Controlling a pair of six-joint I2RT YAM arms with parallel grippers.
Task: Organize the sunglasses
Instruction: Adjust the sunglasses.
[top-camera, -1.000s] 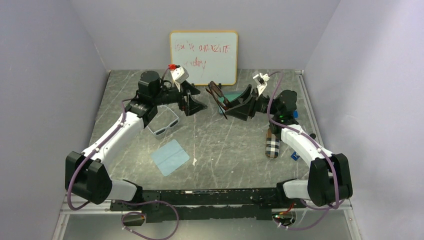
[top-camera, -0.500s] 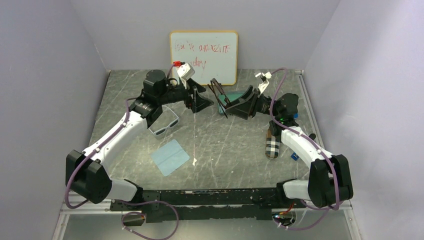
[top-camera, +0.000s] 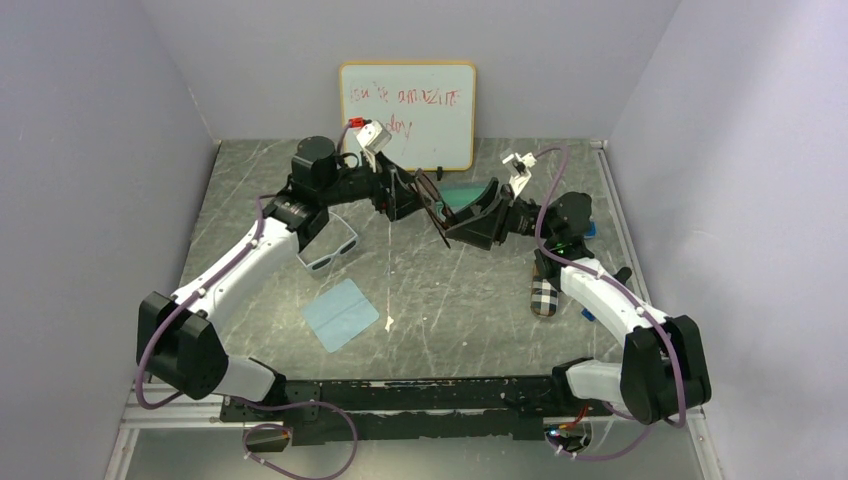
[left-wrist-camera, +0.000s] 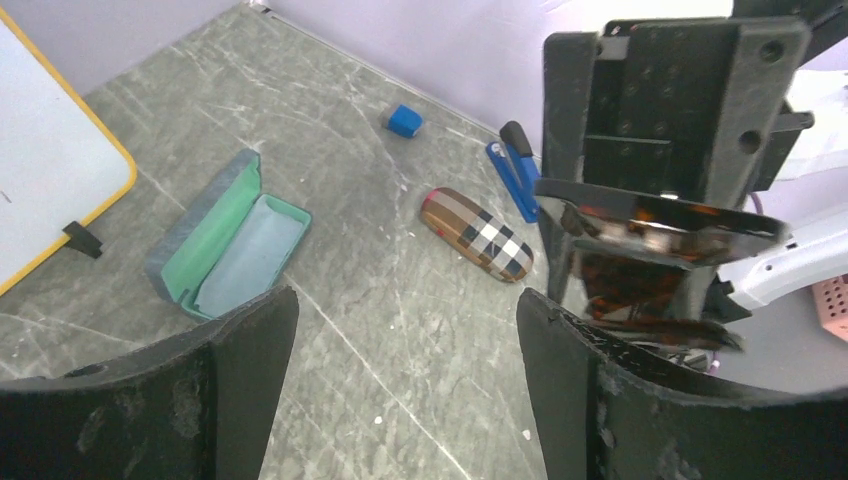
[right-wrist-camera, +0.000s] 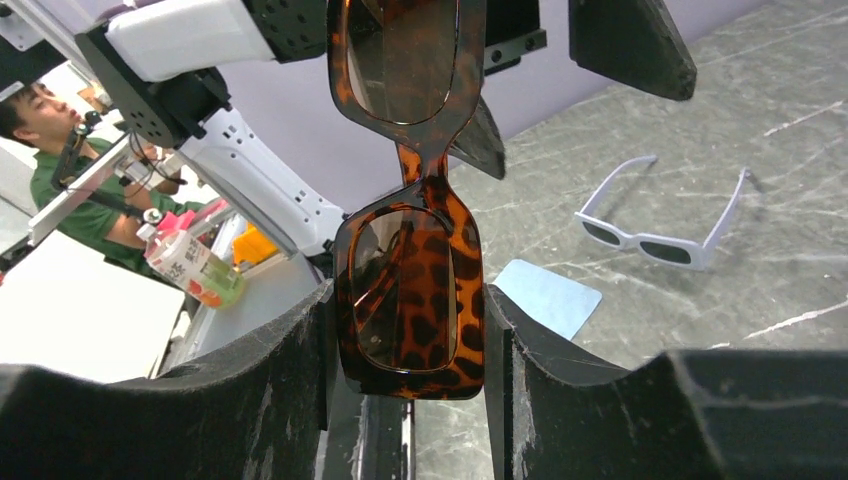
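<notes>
The thin brown tortoise sunglasses (right-wrist-camera: 408, 290) stand upright, and my right gripper (right-wrist-camera: 410, 300) is shut on their lower lens above the table's back middle (top-camera: 436, 205). My left gripper (left-wrist-camera: 405, 300) is open with only bare table between its fingers. It hangs close beside the held pair (left-wrist-camera: 650, 230), which lies just outside its right finger (left-wrist-camera: 560, 370). In the top view the left gripper (top-camera: 400, 195) and right gripper (top-camera: 450, 220) nearly meet. The white sunglasses (top-camera: 330, 246) lie unfolded on the table under the left forearm, also showing in the right wrist view as the white pair (right-wrist-camera: 660, 220).
An open grey-blue case (left-wrist-camera: 225, 240) with a green lining lies behind the grippers. A plaid case (top-camera: 543, 295) sits by the right arm. A light-blue cloth (top-camera: 340, 313) lies front centre. A whiteboard (top-camera: 407, 115) leans on the back wall. A blue cube (left-wrist-camera: 404, 121) and blue tool (left-wrist-camera: 517, 175) lie far right.
My left arm has shifted slightly right, keeping its open gripper beside the held brown sunglasses. The right gripper shifted slightly left with the pair still in its grip.
</notes>
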